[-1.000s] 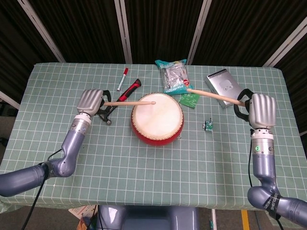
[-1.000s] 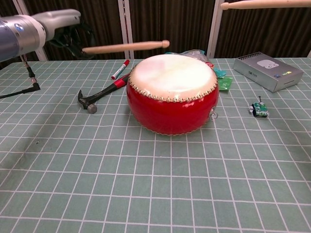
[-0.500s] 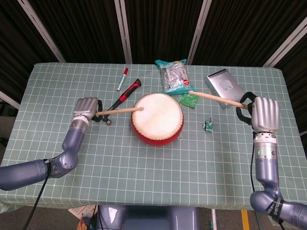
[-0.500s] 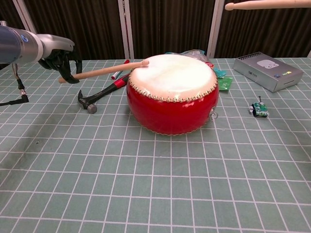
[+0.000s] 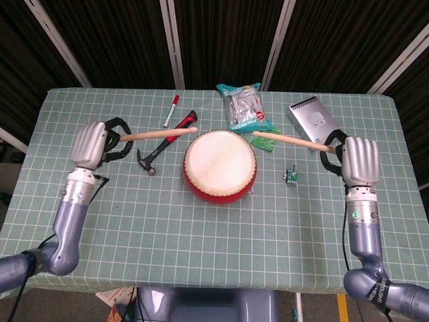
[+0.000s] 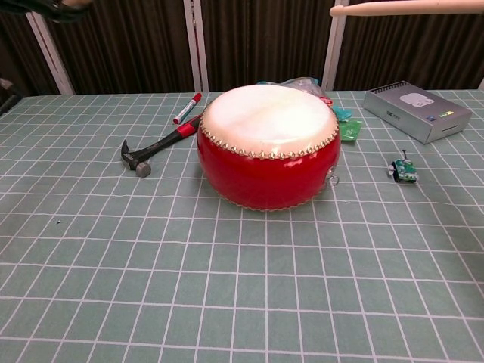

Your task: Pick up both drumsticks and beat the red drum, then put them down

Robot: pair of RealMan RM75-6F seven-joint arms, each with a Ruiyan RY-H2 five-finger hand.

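Lifted off the skin since half a second ago: left drumstick (image 5: 158, 134), whose tip then lay on the drumhead, now hangs clear of it, tip just short of the far-left rim. Left hand (image 5: 90, 143) has swung out and up, fingers clenched round the butt. Right hand (image 5: 354, 161) has shifted slightly inward; fingers wrapped round the right drumstick (image 5: 291, 140), held high, its shaft crossing the top edge of the chest view.

Red drum (image 5: 220, 165) sits mid-table, skin up, between the two hands. Both sticks lie roughly level, long axes pointing inward at the drum from either side. Neither tip is over the skin: left tip near the upper-left rim, right tip near the upper-right rim. Judgement: beating phase, both sticks raised; either hand needs an inward reach plus a downward swing to land on the head.

Other items: hammer (image 5: 164, 140) under the left stick, red marker (image 5: 170, 111), foil packet (image 5: 242, 107) behind the drum, grey box (image 6: 416, 110), small toy (image 6: 404, 170).
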